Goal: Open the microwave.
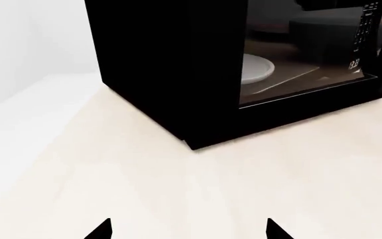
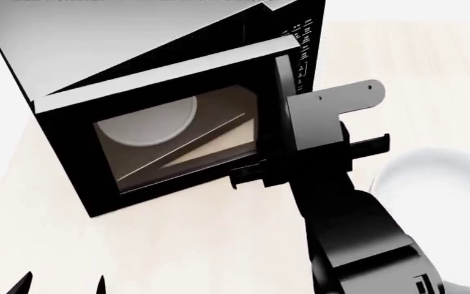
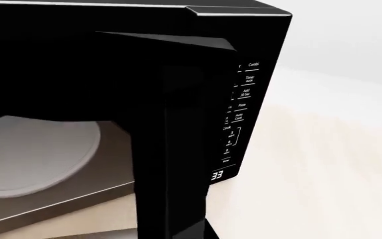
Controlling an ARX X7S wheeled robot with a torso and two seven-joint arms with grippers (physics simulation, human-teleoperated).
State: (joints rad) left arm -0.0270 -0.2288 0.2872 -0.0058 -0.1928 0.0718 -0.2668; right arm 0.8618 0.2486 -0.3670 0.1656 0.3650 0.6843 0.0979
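The black microwave (image 2: 161,141) with a grey top stands on the pale counter. Its glass door (image 2: 178,138) is slightly ajar, with the white turntable (image 2: 149,122) visible behind it. My right gripper (image 2: 259,174) reaches the door's right edge and is closed round the vertical black handle (image 3: 177,149), next to the keypad (image 3: 238,119). Its fingers are mostly hidden behind the handle. My left gripper (image 1: 189,233) is open and empty, low over the counter in front of the microwave's left corner (image 1: 191,142). It also shows in the head view (image 2: 62,285).
A white round dish (image 2: 439,202) lies on the counter (image 2: 178,245) to the right of the microwave, partly behind my right arm (image 2: 357,233). A white wall (image 1: 32,35) rises to the left of the microwave.
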